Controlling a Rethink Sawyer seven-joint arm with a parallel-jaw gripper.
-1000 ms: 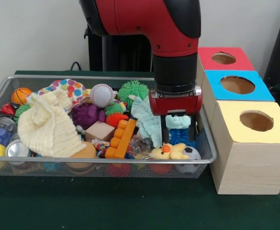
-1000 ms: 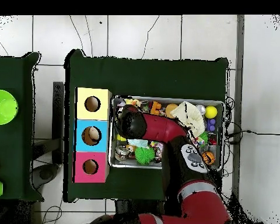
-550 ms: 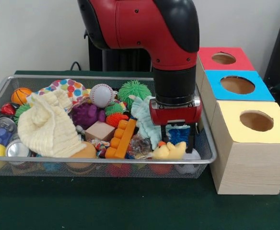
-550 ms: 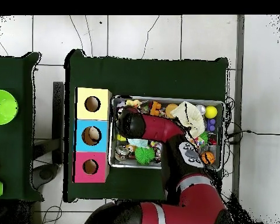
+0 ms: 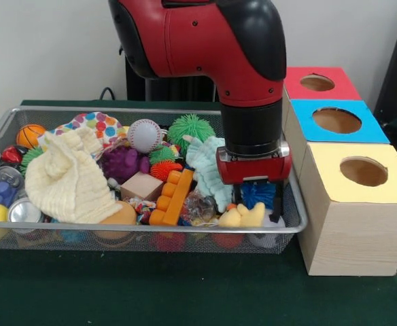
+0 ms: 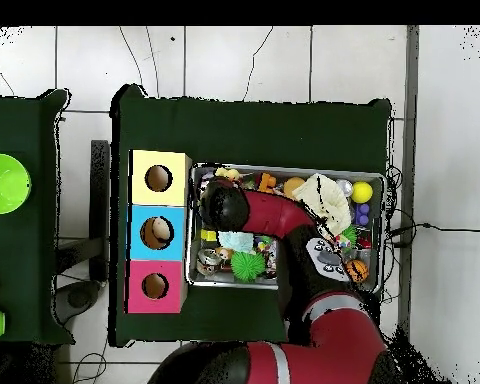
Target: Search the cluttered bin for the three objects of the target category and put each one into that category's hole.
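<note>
Yellow rubber duck [image 5: 245, 216] lying at the mesh bin's [image 5: 151, 234] 4 o'clock corner, orange beak up-left.

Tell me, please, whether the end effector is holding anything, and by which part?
Cannot be told: the end effector is down behind the yellow duck toy, with its jaws open, but contact is hidden.

The arm [image 6: 274, 215] hides the bin's [image 6: 289, 168] middle from overhead; the yellow duck [image 5: 245, 216] masks the gripper's [image 5: 256, 204] left tip in front.
</note>
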